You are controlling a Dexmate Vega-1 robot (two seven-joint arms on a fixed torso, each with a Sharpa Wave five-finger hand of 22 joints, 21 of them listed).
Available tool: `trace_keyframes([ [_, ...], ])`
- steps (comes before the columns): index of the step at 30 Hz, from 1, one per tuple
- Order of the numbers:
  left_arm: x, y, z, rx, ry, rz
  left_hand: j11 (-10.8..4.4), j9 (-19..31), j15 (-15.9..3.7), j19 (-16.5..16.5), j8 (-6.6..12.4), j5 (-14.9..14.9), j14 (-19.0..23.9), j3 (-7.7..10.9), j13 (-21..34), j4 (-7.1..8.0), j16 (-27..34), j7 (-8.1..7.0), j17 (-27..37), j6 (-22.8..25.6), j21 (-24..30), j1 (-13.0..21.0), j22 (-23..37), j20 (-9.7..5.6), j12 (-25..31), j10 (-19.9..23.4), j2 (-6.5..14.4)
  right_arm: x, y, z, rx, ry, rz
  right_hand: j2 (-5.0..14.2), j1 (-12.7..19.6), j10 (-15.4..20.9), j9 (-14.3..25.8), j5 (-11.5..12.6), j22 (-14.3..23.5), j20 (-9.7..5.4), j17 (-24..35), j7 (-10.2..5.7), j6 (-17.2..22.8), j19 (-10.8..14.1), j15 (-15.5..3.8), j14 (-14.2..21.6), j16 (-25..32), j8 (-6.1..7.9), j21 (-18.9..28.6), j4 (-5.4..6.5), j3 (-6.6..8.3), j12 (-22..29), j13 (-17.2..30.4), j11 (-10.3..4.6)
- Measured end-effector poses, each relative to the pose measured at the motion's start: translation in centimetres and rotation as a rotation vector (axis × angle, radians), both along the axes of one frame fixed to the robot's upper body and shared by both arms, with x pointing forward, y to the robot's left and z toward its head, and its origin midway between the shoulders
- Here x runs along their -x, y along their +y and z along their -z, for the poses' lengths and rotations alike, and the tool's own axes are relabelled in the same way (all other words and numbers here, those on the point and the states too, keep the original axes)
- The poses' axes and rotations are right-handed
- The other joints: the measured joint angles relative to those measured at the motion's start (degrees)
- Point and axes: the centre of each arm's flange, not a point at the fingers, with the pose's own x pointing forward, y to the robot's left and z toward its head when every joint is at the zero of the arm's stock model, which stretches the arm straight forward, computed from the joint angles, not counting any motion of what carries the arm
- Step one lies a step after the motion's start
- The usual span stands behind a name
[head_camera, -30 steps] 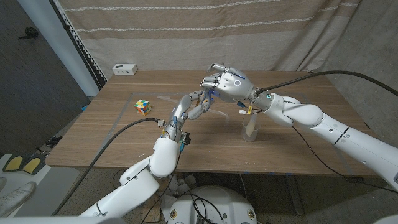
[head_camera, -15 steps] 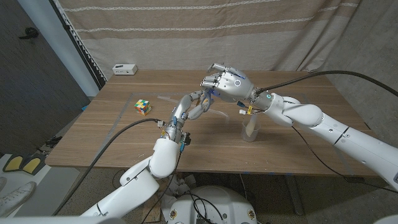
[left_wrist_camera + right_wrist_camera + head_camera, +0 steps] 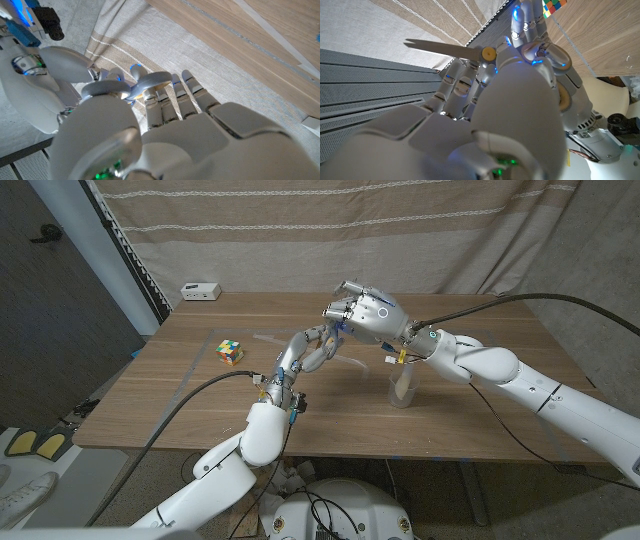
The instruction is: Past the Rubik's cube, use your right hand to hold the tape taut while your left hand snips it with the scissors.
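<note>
Left hand (image 3: pixel 314 350) raised off the table (image 3: pixel 480 420), fingers (image 3: pixel 192 92) reaching up and nearly straight, close together, tips up against the right hand (image 3: pixel 362 310). Right hand above and just beyond the left one, fingers (image 3: pixel 462 87) curled downward, back turned up. Scissors (image 3: pixel 445 48) at the meeting point of the two hands: pale blades together, yellow pivot just past the right hand's fingertips, blades pointing away from both hands. Handles hidden behind the knuckles, so cannot tell which hand grips them, or whether both do. Blue lights glowing on the left hand's fingers where they touch the right.

Pale strip (image 3: pixel 260 20), perhaps the tape, lying flat on the wood beyond the left hand's fingertips, apart from both hands. Rubik's cube (image 3: pixel 231 351) on the table to the left hand's outer side, well apart. Pale translucent cup (image 3: pixel 402 389) standing under the right forearm, near the wrist. Small white box (image 3: pixel 200 290) far beyond the cube, at the table's back edge by the curtain (image 3: pixel 300 240).
</note>
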Motion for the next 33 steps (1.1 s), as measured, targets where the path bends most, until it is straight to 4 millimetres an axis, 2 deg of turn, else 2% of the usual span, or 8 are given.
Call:
trace_keyframes([
  [2, 0.0, 0.0, -0.1, 0.0, -0.002, 0.0, 0.02, 0.0, 0.0, 0.0, 0.21, 0.0, 0.0, 0.0, 0.0, 0.0, 0.0, 0.0, -0.1, 0.0, 0.0, -0.1, 0.0, 0.0, 0.0, 0.0, 0.1, 0.0, -0.1, 0.0, -0.001, -0.001, -0.001, 1.06, 1.1, -0.9, -0.1, 0.4, 0.0, 0.0, -1.1, 0.27, -1.2, 0.0, 0.46, -0.9, -0.1, -0.61, -0.5, 0.14, -0.14, -1.0, 0.0, -0.08],
  [9, 0.0, 0.0, -0.2, -0.002, -0.005, 0.003, 0.22, -0.1, 0.0, 0.0, 0.83, 0.0, 0.0, 0.1, 0.0, -0.1, 0.0, -0.35, -0.1, -0.8, 0.0, -0.1, 0.0, 0.0, 0.0, 0.2, 0.2, 0.2, -0.3, -0.2, -0.01, -0.005, -0.009, 1.11, 1.1, -2.0, -1.6, 1.1, -0.2, 0.0, -3.6, 0.96, -2.7, 0.0, 0.9, -2.7, 0.1, -2.27, -2.1, 1.13, -1.12, -3.9, 0.0, -0.01],
  [14, -0.1, 0.0, -0.2, -0.005, -0.004, 0.005, 0.22, -0.7, -0.31, 0.0, 0.87, 0.0, 0.3, 0.25, 0.0, -0.25, 0.0, -0.81, -0.1, -1.2, 0.0, -0.1, -0.2, 0.0, 0.0, 0.2, 0.2, 0.3, -0.5, -0.4, -0.022, -0.007, -0.014, 0.32, -3.9, -2.0, -3.0, 2.0, -0.2, 0.0, -6.4, 1.28, -2.9, 0.0, 1.09, -3.5, 0.6, -3.38, -4.2, 3.26, -3.25, -5.0, -2.4, 0.02],
  [20, 0.1, -0.1, -0.5, -0.009, -0.001, 0.007, 0.2, -0.9, -0.31, 0.0, 1.3, 0.0, 0.3, 0.79, 0.1, -0.79, -0.3, -1.55, -0.1, -2.6, 0.0, -0.1, -0.3, 0.0, 0.0, 0.2, 0.1, 0.4, -0.9, -0.4, -0.056, -0.011, -0.033, -0.9, -8.6, -0.5, -4.4, 2.0, -0.1, 0.0, -8.4, 2.98, -1.3, 0.0, 1.02, -3.6, 1.1, -3.43, -5.9, 3.95, -3.93, -5.0, -11.5, 1.46],
  [23, 0.0, -0.1, -0.5, -0.014, 0.012, 0.008, 0.19, -1.0, -0.31, 0.0, 1.3, 0.0, 0.3, 0.79, 0.3, -0.79, -0.3, -2.51, -0.1, -3.5, 0.0, -0.1, -0.3, 0.0, 0.0, 0.2, 0.1, 0.5, -1.2, -0.6, -0.081, -0.018, -0.041, -1.68, -9.4, 0.1, -4.7, 1.8, -0.1, 0.0, -8.8, 3.45, -0.9, 0.0, 0.9, -3.5, 1.2, -3.43, -6.3, 3.96, -3.95, -5.3, -12.1, 2.05],
  [24, -0.1, -0.1, -0.5, -0.014, 0.014, 0.008, -0.06, -1.0, -0.31, 0.0, 1.97, 0.0, 0.3, 0.79, 0.3, -0.79, -0.3, -3.18, -0.1, -10.9, 0.0, -0.1, -0.3, 0.0, -0.1, 0.9, 0.1, 0.5, -1.3, -0.6, -0.086, -0.018, -0.042, -1.7, -9.4, 0.4, -4.8, 1.8, -0.1, 0.0, -9.0, 3.75, -0.5, 0.0, 0.77, -3.1, 1.5, -3.43, -6.3, 4.99, -4.98, -5.3, -12.1, 2.31],
  [26, -0.1, -0.1, -0.5, -0.012, 0.017, 0.01, 0.28, -1.0, -0.31, 0.0, 2.17, 0.0, 0.3, 0.9, 0.3, -0.9, -0.3, -3.37, -0.1, -11.3, 0.0, -0.1, -0.3, 0.0, -0.2, 0.8, 0.1, 0.5, -1.5, -0.7, -0.105, -0.023, -0.049, -2.06, -9.8, 1.4, -5.1, 1.7, -0.1, 0.12, -9.1, 3.81, 0.8, 0.2, 0.06, -2.2, 2.1, -3.43, -6.5, 6.2, -6.18, -4.9, -12.4, 2.44],
  [33, -0.1, -0.1, -0.5, 0.004, 0.016, 0.021, 0.45, -0.9, -0.31, 0.0, 2.22, 0.0, 0.3, 1.12, 0.3, -1.13, -0.3, -4.14, -0.1, -12.1, 0.0, -0.1, -0.3, 0.0, 0.0, 1.0, 0.1, 0.6, -2.1, -0.7, -0.158, -0.039, -0.061, -2.81, -10.6, 3.5, -5.8, 1.3, 0.2, 0.09, -9.1, 3.92, 3.5, 1.2, -1.36, -0.8, 2.2, -3.16, -7.1, 6.05, -6.04, -3.8, -12.0, 2.34],
])
